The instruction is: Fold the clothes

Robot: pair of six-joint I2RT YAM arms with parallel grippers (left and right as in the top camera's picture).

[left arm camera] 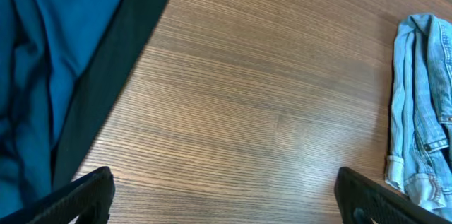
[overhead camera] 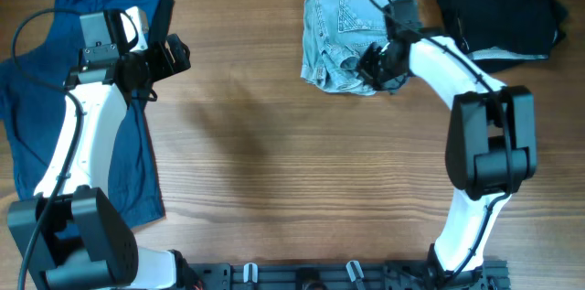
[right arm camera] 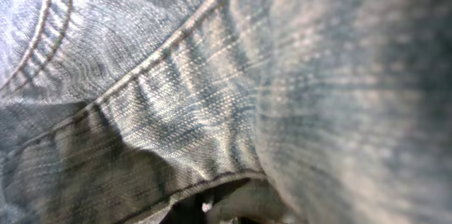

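The pale light-blue denim shorts [overhead camera: 340,29] lie bunched and partly folded at the back middle of the wooden table. They also show at the right edge of the left wrist view [left arm camera: 424,111]. My right gripper [overhead camera: 373,61] is at their lower right edge, buried in the cloth. Denim with stitched seams [right arm camera: 212,75] fills the right wrist view and hides the fingers, which appear shut on it. My left gripper [overhead camera: 174,55] is open and empty over bare wood [left arm camera: 226,203], next to a large dark blue garment [overhead camera: 37,98].
The dark blue garment [left arm camera: 42,54] is spread over the left side of the table, under my left arm. A black garment [overhead camera: 498,6] lies folded at the back right corner, close behind my right arm.
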